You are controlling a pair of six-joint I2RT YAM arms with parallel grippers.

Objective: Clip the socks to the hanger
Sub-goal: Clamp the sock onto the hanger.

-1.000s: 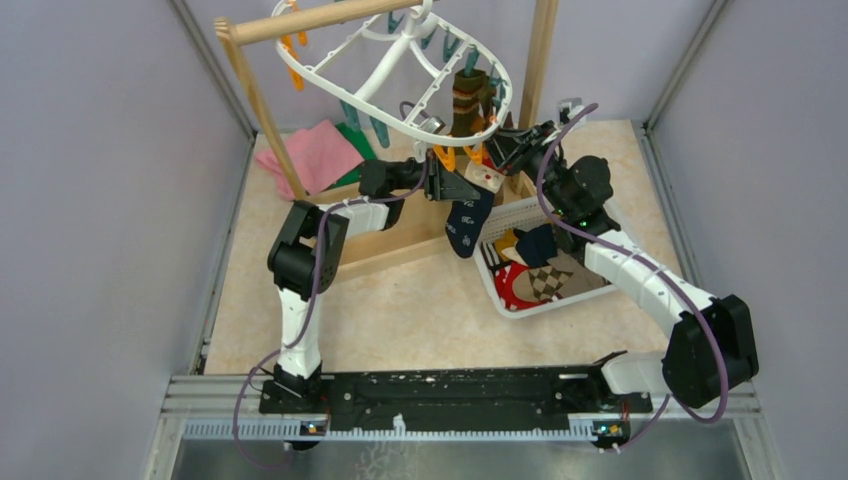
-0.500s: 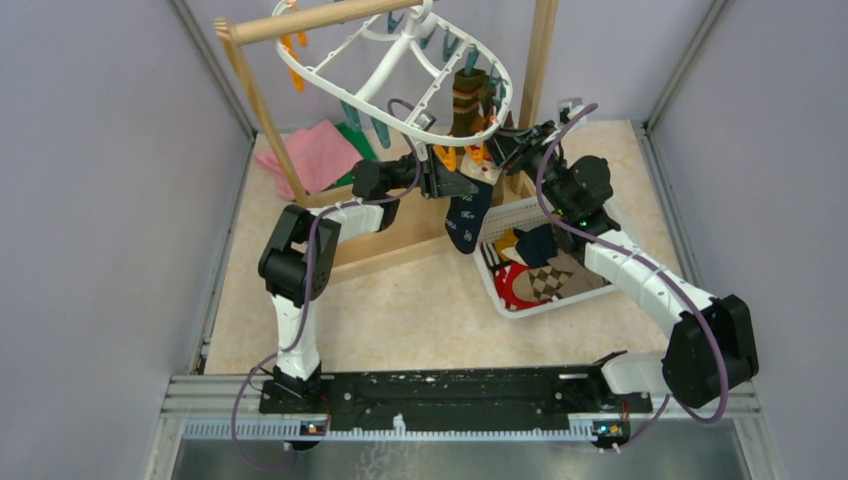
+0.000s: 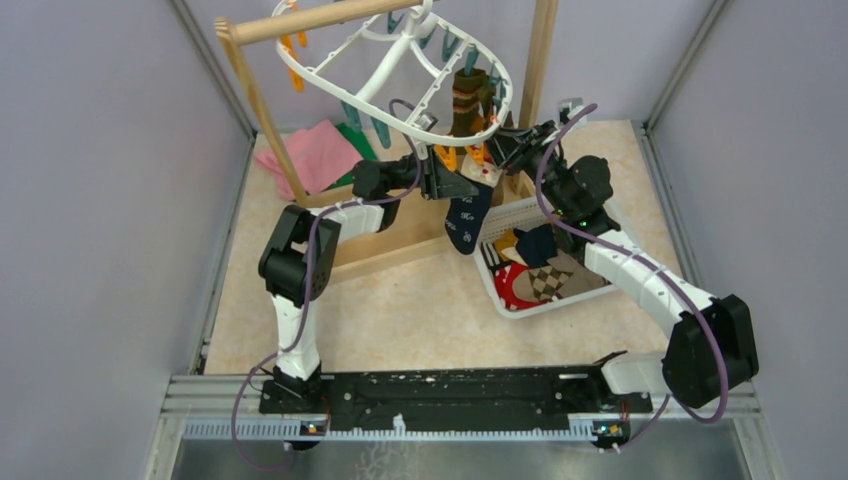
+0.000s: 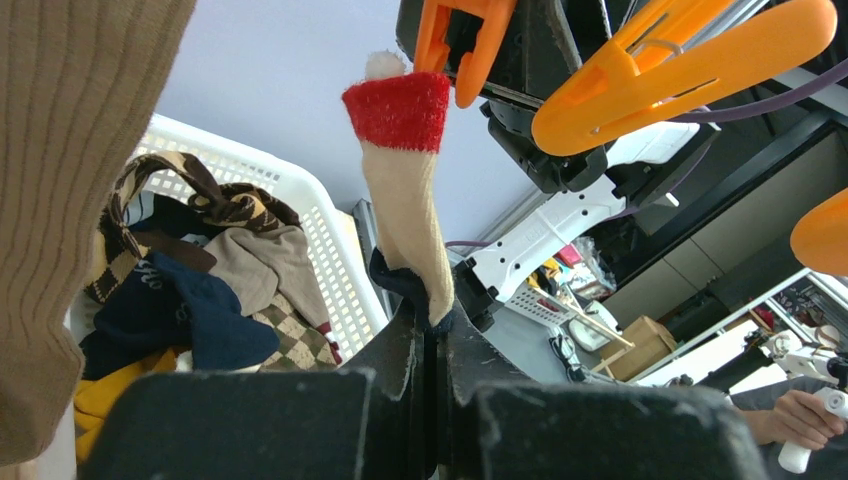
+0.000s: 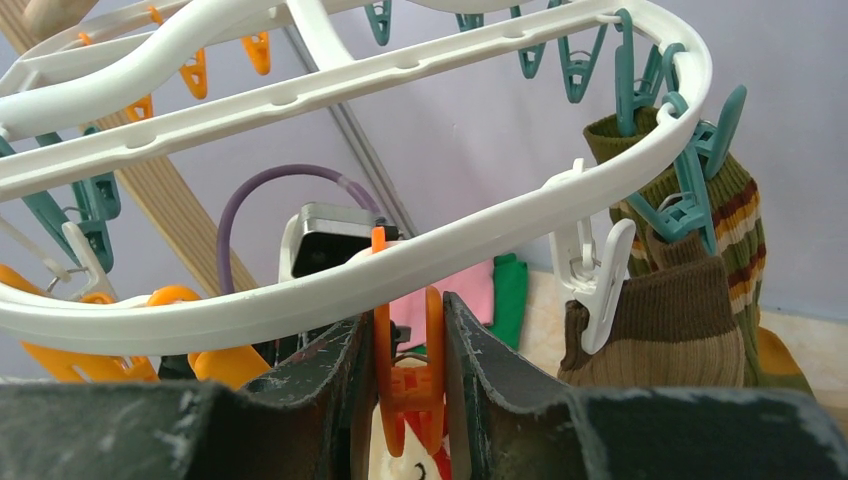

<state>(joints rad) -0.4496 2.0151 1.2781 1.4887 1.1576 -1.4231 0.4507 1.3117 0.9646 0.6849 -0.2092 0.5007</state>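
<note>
The white oval hanger (image 3: 400, 62) hangs tilted from the wooden pole, and its ring (image 5: 470, 240) crosses the right wrist view. My left gripper (image 3: 468, 184) is shut on a navy sock (image 3: 467, 224) and holds it up. The sock's red cuff (image 4: 400, 110) stands right under an orange clip (image 4: 455, 40); I cannot tell whether the cuff is inside the clip's mouth. My right gripper (image 5: 408, 375) is shut on that orange clip (image 5: 408, 360) and squeezes its handles just below the ring. An olive-brown striped sock (image 5: 725, 220) and a tan-brown one (image 5: 670, 330) hang clipped at the ring's right end.
A white slotted basket (image 3: 560, 300) to the right holds several more socks (image 3: 540, 265). The wooden pole rack (image 3: 320, 18) and its base (image 3: 390, 252) stand behind and under the hanger. Pink and green cloths (image 3: 315, 150) lie at the back left. More orange clips (image 4: 680, 60) dangle nearby.
My left arm has barely moved, still holding the navy sock's cuff up to the orange clip. The right gripper has stayed on the clip.
</note>
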